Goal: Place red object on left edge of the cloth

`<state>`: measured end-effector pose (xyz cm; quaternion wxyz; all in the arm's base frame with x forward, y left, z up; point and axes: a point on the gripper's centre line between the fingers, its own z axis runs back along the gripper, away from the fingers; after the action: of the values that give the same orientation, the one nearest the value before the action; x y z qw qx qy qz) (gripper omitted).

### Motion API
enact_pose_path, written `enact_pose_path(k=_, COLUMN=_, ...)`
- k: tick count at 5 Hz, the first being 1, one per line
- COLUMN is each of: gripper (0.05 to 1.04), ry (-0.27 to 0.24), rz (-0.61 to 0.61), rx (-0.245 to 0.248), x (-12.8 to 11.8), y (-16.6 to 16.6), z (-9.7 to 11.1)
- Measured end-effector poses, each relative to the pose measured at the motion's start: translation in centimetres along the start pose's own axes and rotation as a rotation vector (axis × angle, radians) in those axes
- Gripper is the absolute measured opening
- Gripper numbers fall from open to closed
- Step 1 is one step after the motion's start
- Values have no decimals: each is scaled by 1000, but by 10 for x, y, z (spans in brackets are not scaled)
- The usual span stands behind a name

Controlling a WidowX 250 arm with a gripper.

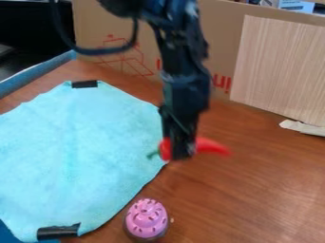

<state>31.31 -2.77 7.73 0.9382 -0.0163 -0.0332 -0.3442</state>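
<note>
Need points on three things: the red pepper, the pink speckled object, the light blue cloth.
Red pepper [211, 146]: camera view, on its red body toward the tip.
Pink speckled object [147, 219]: camera view, middle of its pink top.
Light blue cloth [66, 154]: camera view, bare fabric mid-cloth.

Cloth [70, 152] left, pepper [213, 146] right, cupcake [147, 218] in front, cardboard [222, 42] behind.

My fixed camera looks down at a slant on the bench [273, 190], facing across it towards the cardboard [219, 35] that stands behind. It is set fairly near: the cloth [70, 142] runs out past the view's left edge, and my tool [183, 153] hangs just right of the middle. Its exact height I can't quite tell
</note>
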Motion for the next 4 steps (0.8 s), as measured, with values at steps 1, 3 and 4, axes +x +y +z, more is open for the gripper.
enact_pose_path(k=1, gripper=505, ry=-60, rz=176, rx=11, x=-11, y=42, z=24)
enact_pose_path(k=3, gripper=505, ry=-21, rz=536, rx=117, x=-67, y=97, z=32)
enact_pose_path(k=4, gripper=505, ry=42, rz=771, rx=129, x=-114, y=111, z=26)
